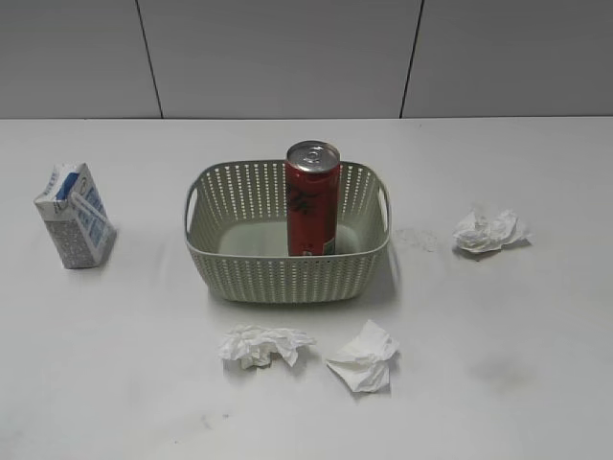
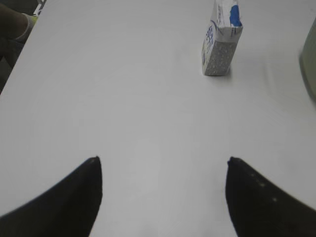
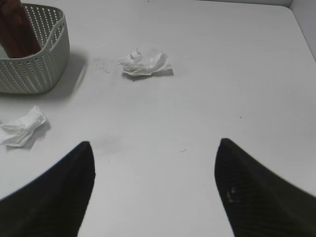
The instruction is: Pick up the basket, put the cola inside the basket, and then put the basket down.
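Observation:
The pale sage-green basket (image 1: 278, 270) stands on the white table at the middle. The red cola can (image 1: 312, 206) stands upright inside it, toward its right side. In the right wrist view the basket (image 3: 34, 69) shows at the upper left with the cola (image 3: 19, 29) in it. A sliver of the basket (image 2: 310, 59) shows at the right edge of the left wrist view. My left gripper (image 2: 163, 160) is open and empty over bare table. My right gripper (image 3: 154, 143) is open and empty over bare table. Neither gripper shows in the exterior view.
A blue-and-white carton (image 1: 75, 216) stands at the left; it also shows in the left wrist view (image 2: 221, 42). Crumpled tissues lie in front of the basket (image 1: 263, 345) (image 1: 366, 357) and at the right (image 1: 488, 231). The table's left edge (image 2: 15, 64) shows in the left wrist view.

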Robot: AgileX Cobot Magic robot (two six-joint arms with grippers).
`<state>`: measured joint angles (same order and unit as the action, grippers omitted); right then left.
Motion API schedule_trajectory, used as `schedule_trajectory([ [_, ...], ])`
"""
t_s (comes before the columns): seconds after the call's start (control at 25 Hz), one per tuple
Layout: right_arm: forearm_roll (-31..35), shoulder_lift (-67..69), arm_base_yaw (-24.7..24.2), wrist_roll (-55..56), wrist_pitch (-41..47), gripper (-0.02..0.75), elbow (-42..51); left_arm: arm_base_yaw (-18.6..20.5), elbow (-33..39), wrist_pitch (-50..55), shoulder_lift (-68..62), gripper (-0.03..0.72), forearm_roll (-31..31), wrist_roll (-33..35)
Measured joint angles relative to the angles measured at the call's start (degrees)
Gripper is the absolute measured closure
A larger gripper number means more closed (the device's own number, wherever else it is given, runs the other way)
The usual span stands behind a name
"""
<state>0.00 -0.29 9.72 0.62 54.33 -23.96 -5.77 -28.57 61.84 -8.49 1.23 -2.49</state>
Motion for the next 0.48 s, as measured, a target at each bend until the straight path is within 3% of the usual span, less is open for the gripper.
schedule_trajectory([
  [0.48, 0.00, 0.00, 0.00, 0.00, 0.00, 0.152, 0.06, 0.00, 0.22, 0.50, 8.80, 0.096, 1.54, 0.08],
])
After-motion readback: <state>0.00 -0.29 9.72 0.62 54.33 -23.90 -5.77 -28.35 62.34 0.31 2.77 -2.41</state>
